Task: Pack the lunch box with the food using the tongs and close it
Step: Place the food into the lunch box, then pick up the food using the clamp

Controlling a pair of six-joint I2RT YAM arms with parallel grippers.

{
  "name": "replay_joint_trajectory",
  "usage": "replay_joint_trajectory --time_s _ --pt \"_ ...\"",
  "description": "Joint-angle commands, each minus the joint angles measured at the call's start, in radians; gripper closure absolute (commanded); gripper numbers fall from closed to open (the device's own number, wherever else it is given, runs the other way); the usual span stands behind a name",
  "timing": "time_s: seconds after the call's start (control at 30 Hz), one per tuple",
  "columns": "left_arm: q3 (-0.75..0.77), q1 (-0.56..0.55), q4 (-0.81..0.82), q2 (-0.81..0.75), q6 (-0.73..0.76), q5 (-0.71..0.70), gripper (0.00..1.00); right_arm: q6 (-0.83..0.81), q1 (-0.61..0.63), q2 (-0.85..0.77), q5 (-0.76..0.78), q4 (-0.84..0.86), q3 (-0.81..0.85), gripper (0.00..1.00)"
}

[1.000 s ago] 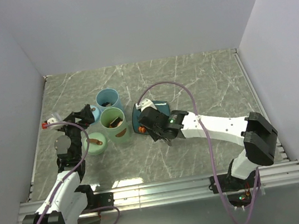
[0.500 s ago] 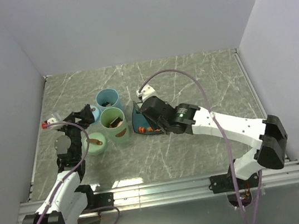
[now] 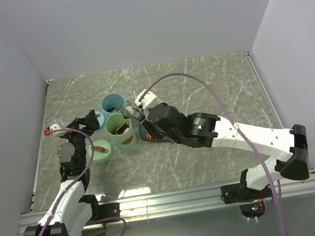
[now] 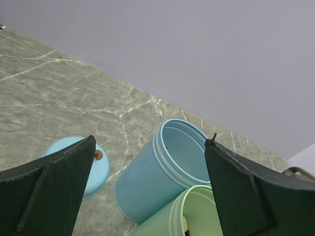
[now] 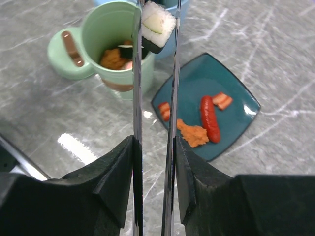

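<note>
My right gripper (image 5: 153,142) is shut on the silver tongs (image 5: 137,73), with both tong arms pressed between its jaws. The tong tips pinch a white roll piece (image 5: 157,22) of food with a green centre and a dark wrap. It hangs over the rim of the green lunch box cup (image 5: 98,34), which holds orange and dark food (image 5: 114,58). A red sausage (image 5: 209,118), an orange chunk (image 5: 193,133) and small red-and-white bits (image 5: 222,101) lie on the teal plate (image 5: 236,88). My left gripper (image 4: 150,142) stands open, empty, facing the blue cup (image 4: 157,172).
The green lid (image 5: 61,51) lies left of the green cup, and the blue lid (image 4: 81,167) lies flat beside the blue cup (image 3: 113,104). The right arm (image 3: 231,133) stretches across the middle of the table. Grey walls enclose the back and both sides.
The right arm has reached left, carrying the tongs and roll piece from over the plate to above the green cup. The left arm has not moved.
</note>
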Motion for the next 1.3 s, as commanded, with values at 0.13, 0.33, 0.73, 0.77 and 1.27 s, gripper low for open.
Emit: replay_joint_trajectory --time_s 0.13,0.33,0.73,0.77,1.27 --pt "0.017 0.005 0.032 0.001 -0.005 0.0 0.01 -0.049 0.051 0.041 -0.034 0.045 0.081 0.56" --pt "0.016 0.005 0.03 -0.007 -0.005 -0.002 0.0 -0.055 0.057 0.072 -0.035 0.035 0.097 0.43" --pt "0.016 0.005 0.03 -0.007 -0.004 -0.002 0.01 -0.014 0.058 0.004 0.057 0.028 0.031 0.39" --pt "0.016 0.005 0.03 -0.008 -0.004 -0.003 0.01 0.005 0.057 -0.007 0.075 0.027 0.014 0.39" --pt "0.016 0.005 0.027 -0.016 -0.005 0.001 0.01 0.126 -0.133 -0.037 0.065 0.005 -0.224 0.38"
